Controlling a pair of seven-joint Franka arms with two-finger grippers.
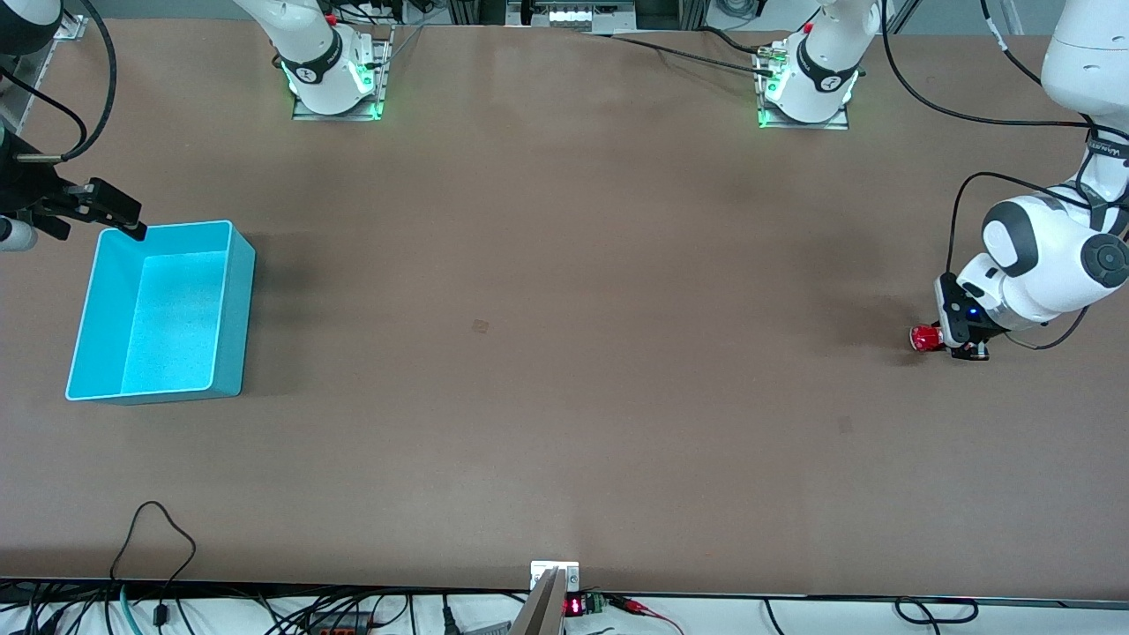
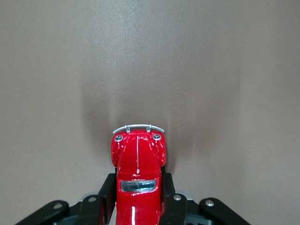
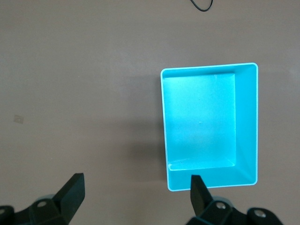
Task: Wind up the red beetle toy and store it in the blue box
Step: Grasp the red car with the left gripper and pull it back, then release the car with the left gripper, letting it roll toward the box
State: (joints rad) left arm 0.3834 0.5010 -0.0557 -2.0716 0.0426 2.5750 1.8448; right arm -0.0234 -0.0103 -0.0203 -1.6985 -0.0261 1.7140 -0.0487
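While left tool [image 2: 139, 206] clamps red beetle toy [image 2: 138, 176], right tool [image 3: 136, 192] gapes over blue box [image 3: 246, 122].

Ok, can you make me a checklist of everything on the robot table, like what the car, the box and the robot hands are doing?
Surface: brown table, bare across the middle.
Job's things: red beetle toy low at the table, at the left arm's end, clamped by its sides. Blue box at the right arm's end, nothing in it, upright, no lid.
Clutter: nothing seen.
Grippers: left gripper shut on the toy, its fingers against the car's sides. Right gripper open, holds nothing, waits above the box's farther edge.
Cables: black cables on the table by the arm bases; more wires along the edge nearest the front camera.
Surroundings: two arm bases lit green.
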